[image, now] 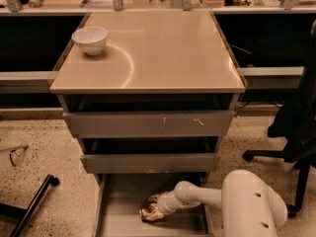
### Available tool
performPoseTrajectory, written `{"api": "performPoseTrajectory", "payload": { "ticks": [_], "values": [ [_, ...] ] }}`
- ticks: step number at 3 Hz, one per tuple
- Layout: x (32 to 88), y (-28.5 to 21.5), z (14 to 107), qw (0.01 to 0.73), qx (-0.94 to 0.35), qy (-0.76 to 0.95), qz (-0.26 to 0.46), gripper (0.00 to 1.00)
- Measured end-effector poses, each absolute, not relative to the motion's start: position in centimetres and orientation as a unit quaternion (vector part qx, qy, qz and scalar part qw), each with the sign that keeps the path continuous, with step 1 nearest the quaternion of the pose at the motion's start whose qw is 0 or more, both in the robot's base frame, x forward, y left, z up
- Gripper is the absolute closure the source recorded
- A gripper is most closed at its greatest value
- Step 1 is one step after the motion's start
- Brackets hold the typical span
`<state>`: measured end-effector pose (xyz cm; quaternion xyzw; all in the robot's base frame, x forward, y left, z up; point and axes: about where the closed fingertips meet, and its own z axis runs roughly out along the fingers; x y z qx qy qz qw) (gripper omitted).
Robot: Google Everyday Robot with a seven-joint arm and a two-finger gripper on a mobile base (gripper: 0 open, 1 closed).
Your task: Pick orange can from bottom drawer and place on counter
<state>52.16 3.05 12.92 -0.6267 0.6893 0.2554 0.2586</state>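
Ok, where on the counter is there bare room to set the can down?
Most of the counter is bare: everything right of the white bowl, out to the right and front edges. Only the back-left corner is taken. The gripper is down in the bottom drawer at the orange can.

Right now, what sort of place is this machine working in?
Probably an office or lab workspace: a grey drawer cabinet with a beige counter, and an office chair on a speckled floor. The arm's gripper, its jaws, is down in the bottom drawer at the orange can.
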Motion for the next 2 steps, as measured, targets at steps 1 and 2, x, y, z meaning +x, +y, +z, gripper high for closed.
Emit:
{"api": "performPoseTrajectory", "payload": {
  "ticks": [1, 2],
  "values": [
    [52.1, 3.1, 12.9, 0.259, -0.627, 0.689, 0.255, 0.65],
    [52.3, 3.0, 16.2, 0.267, -0.625, 0.687, 0.257, 0.88]
  ]
}}
